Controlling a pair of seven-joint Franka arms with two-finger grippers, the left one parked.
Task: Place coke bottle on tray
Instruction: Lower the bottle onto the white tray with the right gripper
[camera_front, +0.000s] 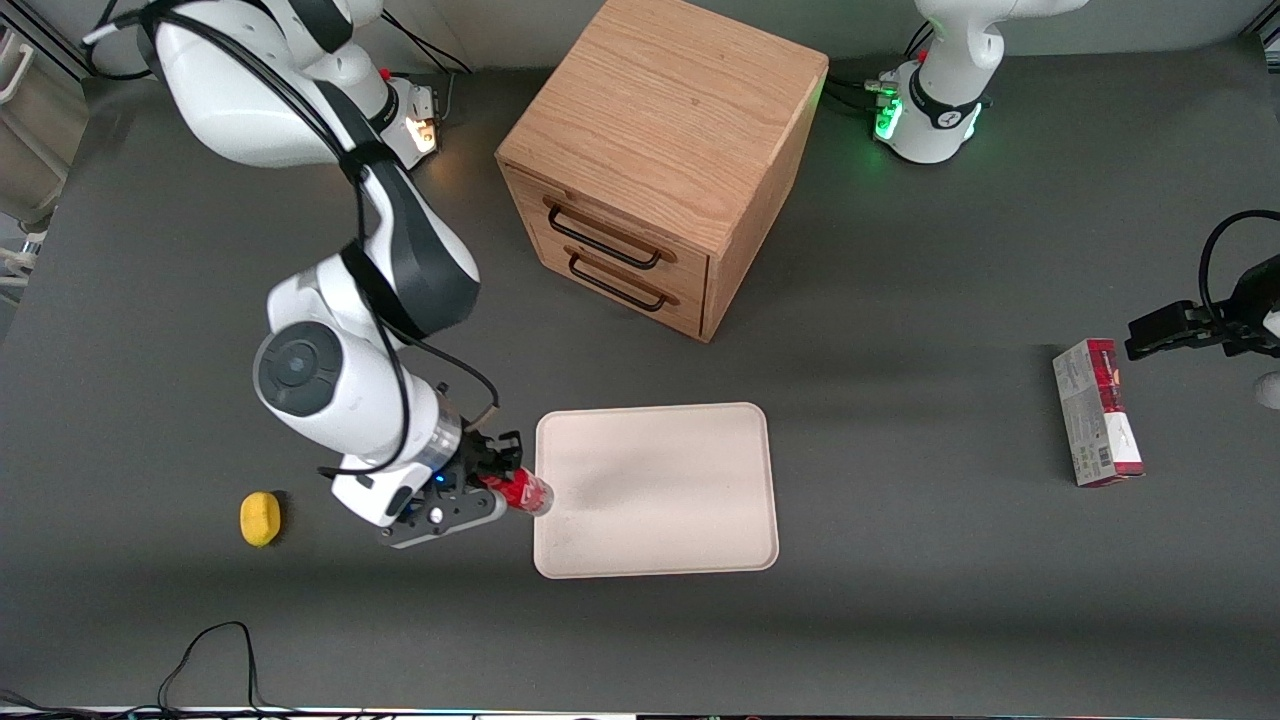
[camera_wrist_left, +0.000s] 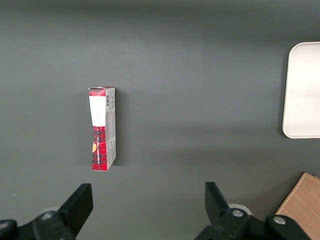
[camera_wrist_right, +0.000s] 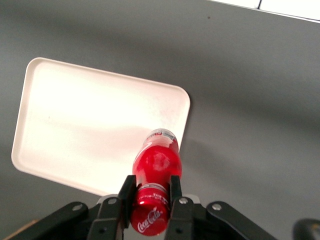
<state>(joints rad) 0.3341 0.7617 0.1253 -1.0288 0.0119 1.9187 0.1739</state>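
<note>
My right gripper (camera_front: 497, 475) is shut on the coke bottle (camera_front: 522, 492), a slim red bottle with white script. It holds the bottle over the edge of the cream-white tray (camera_front: 680, 500) at the working arm's end. In the right wrist view the gripper (camera_wrist_right: 151, 190) has a finger (camera_wrist_right: 127, 195) on each side of the bottle's neck, just under the red cap. The bottle (camera_wrist_right: 156, 167) hangs base-down above the tray's rim (camera_wrist_right: 60, 100), near one corner. The tray (camera_wrist_left: 305, 90) also shows in the left wrist view.
A wooden two-drawer cabinet (camera_front: 665, 160) stands farther from the front camera than the tray. A yellow lemon-like object (camera_front: 260, 518) lies beside the gripper. A red-and-grey carton (camera_front: 1097, 412) lies toward the parked arm's end; it also shows in the left wrist view (camera_wrist_left: 102, 128).
</note>
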